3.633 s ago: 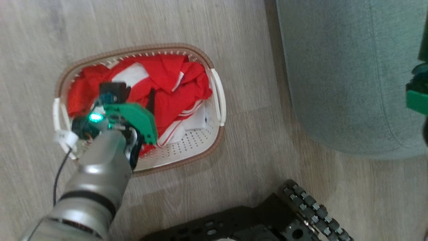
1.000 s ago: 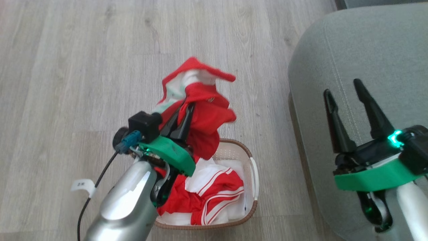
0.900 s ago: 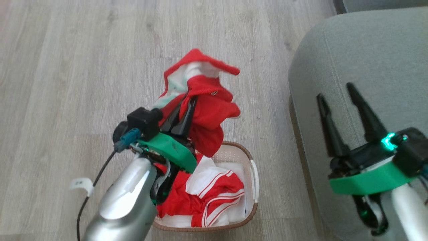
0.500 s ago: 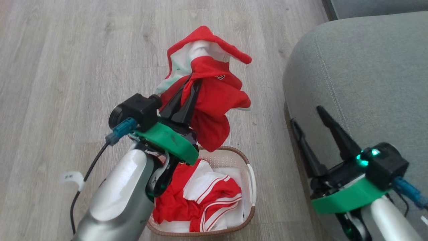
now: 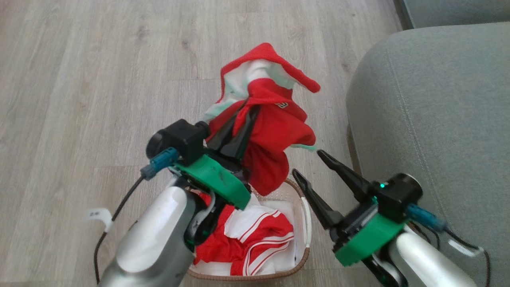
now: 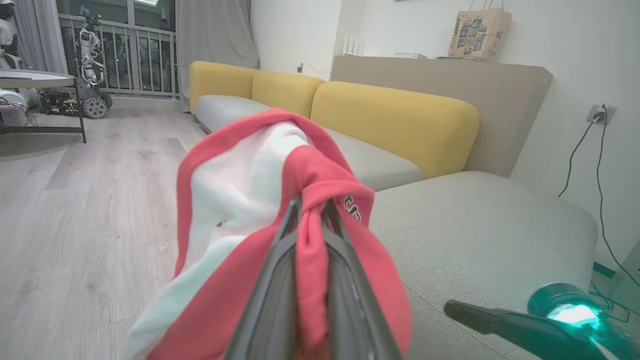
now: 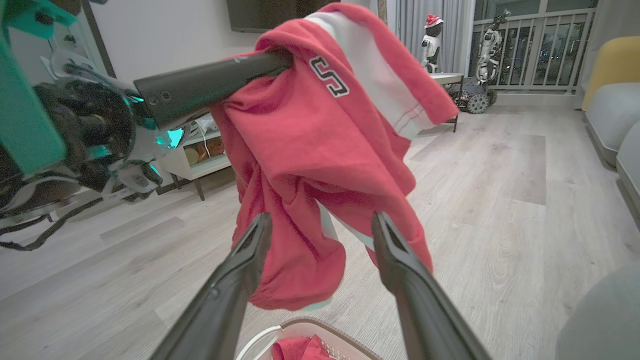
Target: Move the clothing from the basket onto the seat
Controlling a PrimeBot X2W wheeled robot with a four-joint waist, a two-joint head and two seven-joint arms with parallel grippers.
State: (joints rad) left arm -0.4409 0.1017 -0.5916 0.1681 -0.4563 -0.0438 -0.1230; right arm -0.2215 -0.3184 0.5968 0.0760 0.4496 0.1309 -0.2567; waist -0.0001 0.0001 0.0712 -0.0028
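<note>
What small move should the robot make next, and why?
Probably ease the right gripper forward and close on the hanging fold of the jersey: the left gripper pinches it above the basket, and the fabric droops just ahead of those open jaws.

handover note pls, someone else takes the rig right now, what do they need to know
Left gripper: shut on the red jersey, which hangs free above the basket.
Right gripper: open, empty, pointing at the hanging jersey.
Shorts: in the basket, which stands on the floor beside the seat.
Done: jersey lifted out of the basket.
Left: carry the jersey to the seat and release it, then move the shorts. Nothing is on the seat yet.
</note>
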